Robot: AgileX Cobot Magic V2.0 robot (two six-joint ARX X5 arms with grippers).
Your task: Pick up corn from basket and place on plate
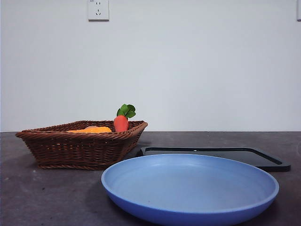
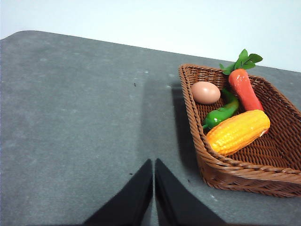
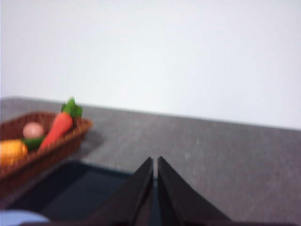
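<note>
The corn (image 2: pixel 238 132) lies in the brown wicker basket (image 2: pixel 197 136), an orange-yellow cob beside a green pepper; in the front view only its top (image 1: pixel 91 129) shows over the basket rim (image 1: pixel 80 141). The blue plate (image 1: pixel 188 188) sits empty at the front of the table. My left gripper (image 2: pixel 154 162) is shut, hovering over bare table beside the basket. Shut as well, my right gripper (image 3: pixel 155 161) hangs above the black tray, away from the basket (image 3: pixel 42 150) and the corn (image 3: pixel 11 151). Neither gripper appears in the front view.
A carrot with green leaves (image 2: pixel 244 87), a peach-coloured egg-like item (image 2: pixel 205 92) and a green pepper (image 2: pixel 221 113) share the basket. A flat black tray (image 1: pixel 216 155) lies behind the plate. A wall stands behind the table.
</note>
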